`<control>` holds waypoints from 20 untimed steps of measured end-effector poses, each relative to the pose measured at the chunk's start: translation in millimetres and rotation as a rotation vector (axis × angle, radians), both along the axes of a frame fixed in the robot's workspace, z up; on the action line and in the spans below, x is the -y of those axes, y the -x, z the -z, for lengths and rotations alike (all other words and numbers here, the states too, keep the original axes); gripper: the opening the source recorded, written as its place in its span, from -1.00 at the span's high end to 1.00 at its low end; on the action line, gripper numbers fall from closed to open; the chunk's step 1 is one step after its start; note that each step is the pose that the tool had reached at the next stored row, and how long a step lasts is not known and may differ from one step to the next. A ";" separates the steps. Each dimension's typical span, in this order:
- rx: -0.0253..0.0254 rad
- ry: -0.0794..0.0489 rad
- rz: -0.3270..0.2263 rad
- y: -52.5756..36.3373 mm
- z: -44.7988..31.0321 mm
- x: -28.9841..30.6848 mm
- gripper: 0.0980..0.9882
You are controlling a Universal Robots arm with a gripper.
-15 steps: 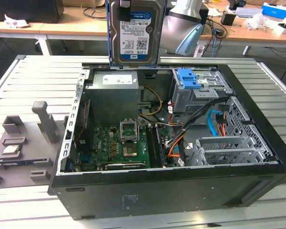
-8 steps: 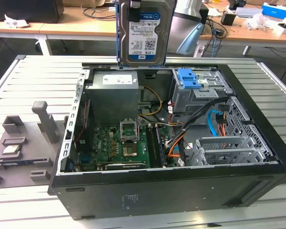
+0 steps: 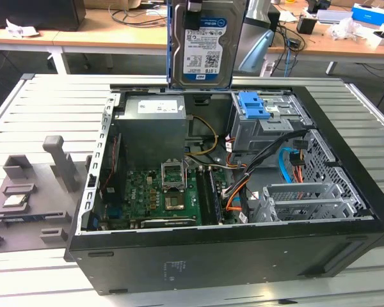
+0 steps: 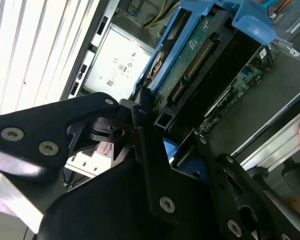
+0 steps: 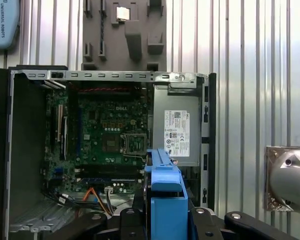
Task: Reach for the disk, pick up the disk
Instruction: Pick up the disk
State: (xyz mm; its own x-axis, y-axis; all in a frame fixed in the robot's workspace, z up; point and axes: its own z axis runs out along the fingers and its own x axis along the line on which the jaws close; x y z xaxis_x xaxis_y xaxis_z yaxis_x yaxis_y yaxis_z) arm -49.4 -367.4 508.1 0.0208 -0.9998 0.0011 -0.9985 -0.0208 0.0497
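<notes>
- One disk (image 3: 207, 48) hung upright above the open case (image 3: 211, 256), clamped in the claw (image 4: 167, 131).
- Grey holder (image 3: 25, 192) lay beside the case; blue latch (image 3: 254, 105) sat inside it.

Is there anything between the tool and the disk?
Nothing. In the second wrist view the tool is shut right on the disk, its black fingers pressed against the blue bracket with no gap.

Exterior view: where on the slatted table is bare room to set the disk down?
Widest bare patch: table slats on the exterior view's left, beyond the grey holder, beside the computer case. A narrower strip runs along the case's near side. Inside the case is crowded: boards, cables, cages. The pincer holds the disk above it.
</notes>
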 end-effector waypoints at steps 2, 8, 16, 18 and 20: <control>-0.0001 0.000 0.000 -0.2 0.0 2.7 0.40; -0.0001 0.000 0.000 -0.8 0.0 16.3 0.40; 0.0000 0.000 0.000 -1.6 0.0 29.5 0.40; 0.0000 0.000 0.000 -1.8 0.0 32.1 0.40; 0.0000 0.000 0.000 -2.0 0.0 34.6 0.40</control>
